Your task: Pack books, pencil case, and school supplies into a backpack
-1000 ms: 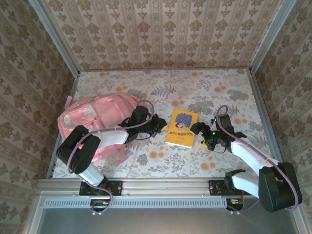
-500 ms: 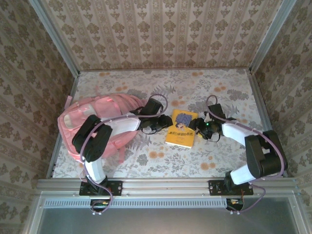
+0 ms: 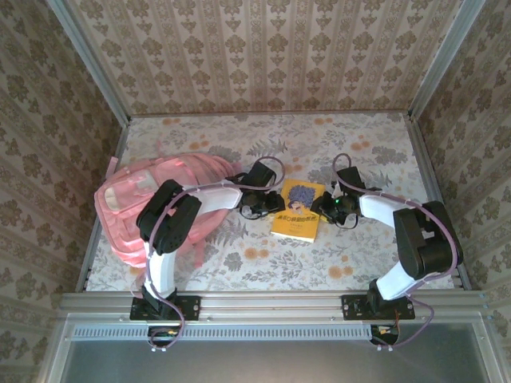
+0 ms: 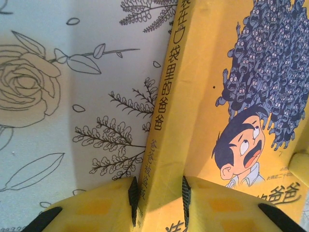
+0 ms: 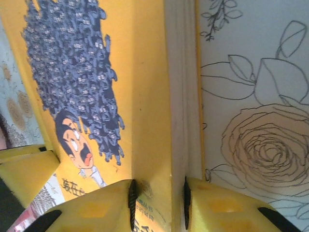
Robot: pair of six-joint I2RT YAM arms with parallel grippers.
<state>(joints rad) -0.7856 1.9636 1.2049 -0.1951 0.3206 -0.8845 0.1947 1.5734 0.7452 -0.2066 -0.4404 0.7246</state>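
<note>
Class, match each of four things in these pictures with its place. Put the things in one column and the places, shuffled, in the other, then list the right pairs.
Things
1. yellow book
2. backpack
3. left gripper
4. right gripper

Places
A. at the book's page edge
B. lying at the left side of the table
C. between the two grippers
D. at the book's spine

Pairs: 1-C, 2-B, 3-D, 4-A
</note>
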